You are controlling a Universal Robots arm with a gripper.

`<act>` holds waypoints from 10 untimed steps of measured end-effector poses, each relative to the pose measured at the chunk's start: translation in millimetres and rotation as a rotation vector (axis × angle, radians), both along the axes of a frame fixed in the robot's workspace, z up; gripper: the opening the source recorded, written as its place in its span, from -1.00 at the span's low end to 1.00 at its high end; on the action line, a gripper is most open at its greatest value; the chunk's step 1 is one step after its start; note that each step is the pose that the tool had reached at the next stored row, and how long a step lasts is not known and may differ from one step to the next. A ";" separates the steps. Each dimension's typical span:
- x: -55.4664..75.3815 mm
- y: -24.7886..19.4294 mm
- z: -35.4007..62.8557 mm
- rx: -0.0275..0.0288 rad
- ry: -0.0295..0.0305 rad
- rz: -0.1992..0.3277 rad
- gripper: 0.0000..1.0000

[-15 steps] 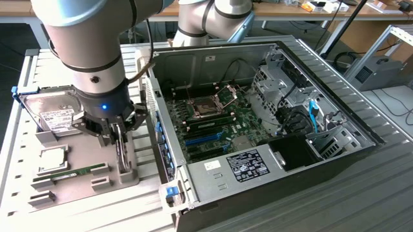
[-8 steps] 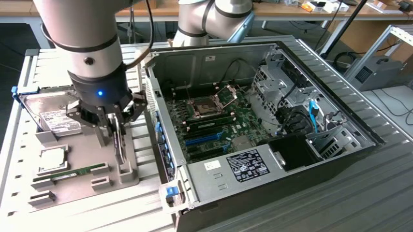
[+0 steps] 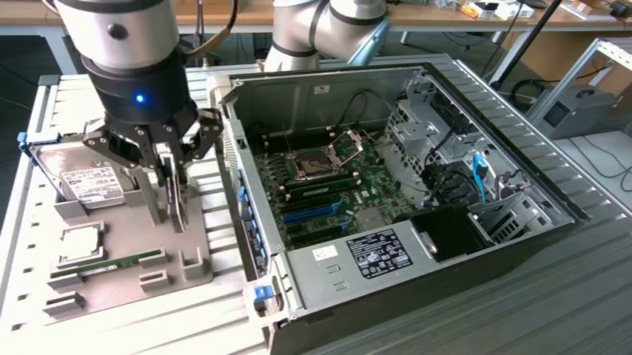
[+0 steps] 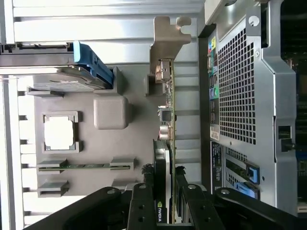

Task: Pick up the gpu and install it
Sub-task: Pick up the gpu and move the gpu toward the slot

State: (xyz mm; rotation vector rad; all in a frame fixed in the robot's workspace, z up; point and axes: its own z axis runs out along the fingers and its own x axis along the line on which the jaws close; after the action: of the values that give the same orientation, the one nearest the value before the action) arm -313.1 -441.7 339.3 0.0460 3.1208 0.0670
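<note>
Thin black gpu (image 4: 162, 158) — on edge — seemingly pinched by gripper (image 4: 164, 189).

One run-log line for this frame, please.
gripper: shut on gpu | gpu: on edge above gray fixture | computer case: open, gpu not installed

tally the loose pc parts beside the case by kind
gpu: 1
hard drive: 1
cpu: 1
memory stick: 1
total: 4
</note>
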 end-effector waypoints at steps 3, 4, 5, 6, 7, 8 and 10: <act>0.0 0.0 18.0 0.0000 0.0000 0.000 -0.44; 0.0 0.0 26.4 0.0000 0.0000 -0.001 -0.44; 0.0 0.0 33.3 0.0001 -0.0002 -0.001 -0.44; 0.0 0.0 40.7 0.0000 0.0000 -0.001 -0.44; 0.0 0.0 47.7 0.0001 -0.0002 -0.001 -0.44; 0.0 0.0 52.0 0.0001 0.0000 -0.001 -0.44; 0.0 0.0 62.4 0.0001 -0.0001 -0.001 -0.44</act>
State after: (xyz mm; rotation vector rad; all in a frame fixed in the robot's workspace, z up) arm -313.1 -441.7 401.6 0.0481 3.1206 0.0671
